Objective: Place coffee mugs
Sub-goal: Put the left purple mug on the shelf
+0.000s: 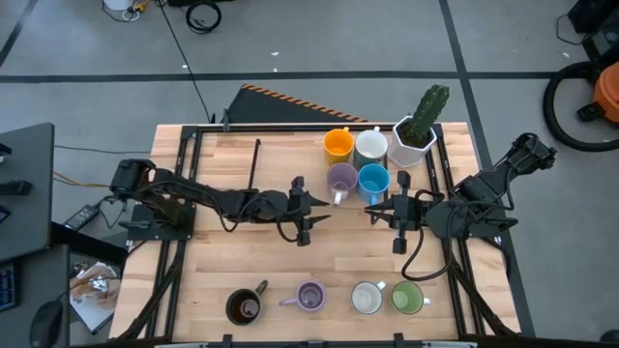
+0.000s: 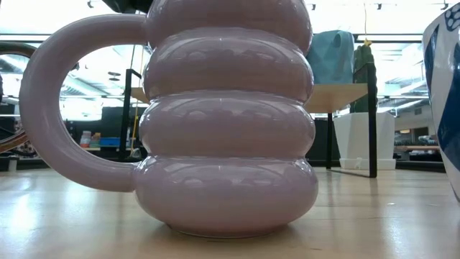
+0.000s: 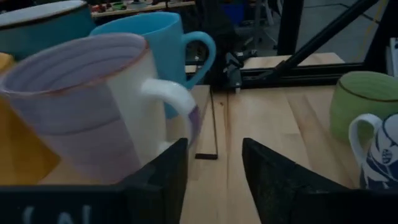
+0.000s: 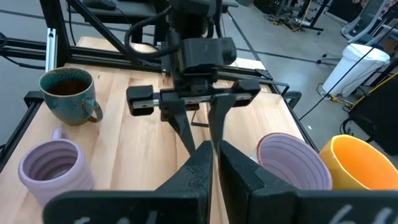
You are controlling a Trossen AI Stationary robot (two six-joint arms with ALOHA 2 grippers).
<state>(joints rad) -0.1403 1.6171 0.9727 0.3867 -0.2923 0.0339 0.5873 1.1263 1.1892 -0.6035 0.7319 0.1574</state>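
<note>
**Mugs in two groups on the worktop, both claws at the middle**

Nearest the low camera stands a ribbed lavender mug (image 1: 309, 296), upright on the worktop (image 1: 242, 164) at its near edge. It belongs to a near-edge row: a teal mug (image 1: 244, 307) toward the left corner, then this lavender one, then a white mug (image 1: 367, 299) and a green mug (image 1: 407, 298) toward the right.

The second group stands near the far edge, right of centre: an orange mug (image 1: 338, 144) and a dark teal mug (image 1: 370, 146) behind, a second lavender mug (image 1: 341, 180) and a blue mug (image 1: 373, 181) in front of them, all close together. A white hexagonal pot with a cactus (image 1: 417, 135) stands just right of this group, by the far right corner.

The left claw (image 1: 311, 203) sits at mid-worktop just left of the second lavender mug. Its fingers (image 3: 163, 180) stand apart, released, with that mug's handle just beside one finger and nothing between them.

The right claw (image 1: 392, 215) sits just in front of the blue mug, clenched with its fingers together on nothing.
</note>
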